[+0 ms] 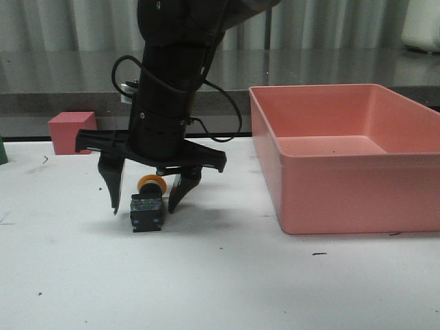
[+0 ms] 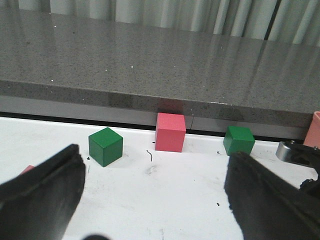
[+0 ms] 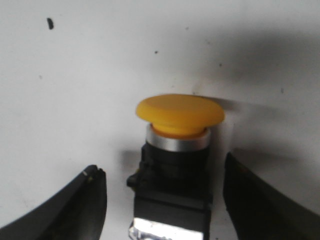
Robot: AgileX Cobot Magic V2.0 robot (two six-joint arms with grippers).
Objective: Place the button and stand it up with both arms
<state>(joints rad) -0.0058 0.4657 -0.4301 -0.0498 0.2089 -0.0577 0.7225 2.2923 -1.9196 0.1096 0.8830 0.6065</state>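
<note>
The button (image 1: 147,210) lies on its side on the white table, its yellow cap (image 1: 151,183) turned away from the front camera and its black base toward it. My right gripper (image 1: 144,209) hangs straight down over it, open, one finger on each side of the base with gaps. In the right wrist view the button (image 3: 177,150) lies between the open fingers (image 3: 75,210), untouched. My left gripper (image 2: 155,200) is open and empty above bare table. It does not show in the front view.
A large pink bin (image 1: 357,199) stands to the right of the button. A pink cube (image 1: 71,132) sits at the back left by the grey ledge; the left wrist view shows it (image 2: 170,131) between two green cubes (image 2: 105,146) (image 2: 239,140).
</note>
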